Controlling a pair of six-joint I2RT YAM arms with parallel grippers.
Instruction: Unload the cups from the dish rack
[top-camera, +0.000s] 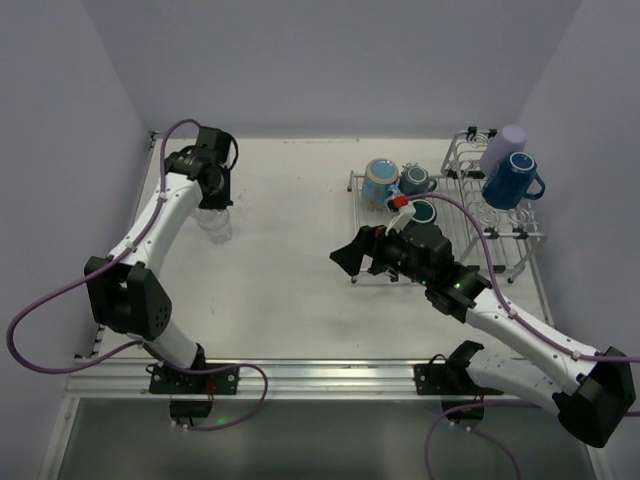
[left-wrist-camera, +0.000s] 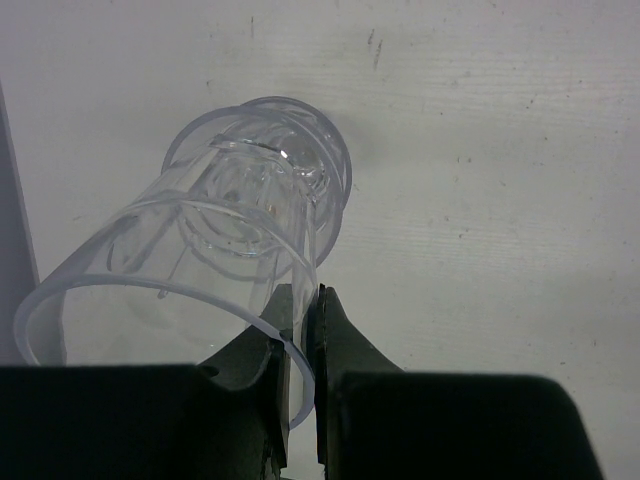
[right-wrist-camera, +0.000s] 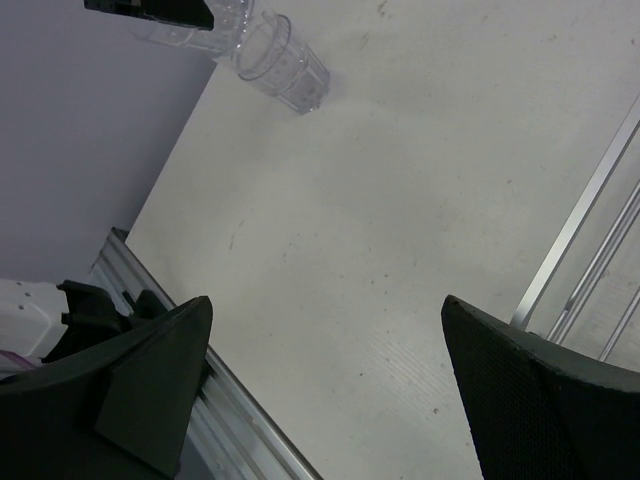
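Observation:
Two clear ribbed glasses (top-camera: 216, 226), one in the other, are at the far left of the table, and my left gripper (top-camera: 213, 205) is shut on the upper one's rim. In the left wrist view one finger is inside that glass (left-wrist-camera: 240, 230) and the other outside, with the gripper (left-wrist-camera: 305, 320) pinching the wall. The silver dish rack (top-camera: 500, 245) stands at the right. It holds a light blue mug (top-camera: 380, 183), two dark teal mugs (top-camera: 416, 180) (top-camera: 425, 212), a lavender tumbler (top-camera: 503, 148) and a dark blue mug (top-camera: 512, 181). My right gripper (top-camera: 350, 262) is open and empty beside the rack's left edge.
The right wrist view shows bare table between my open fingers (right-wrist-camera: 325, 305), the glasses (right-wrist-camera: 285, 72) far off, rack wires (right-wrist-camera: 590, 235) at the right and the table's aluminium front rail (right-wrist-camera: 215, 410). Walls close in the table at the left, back and right.

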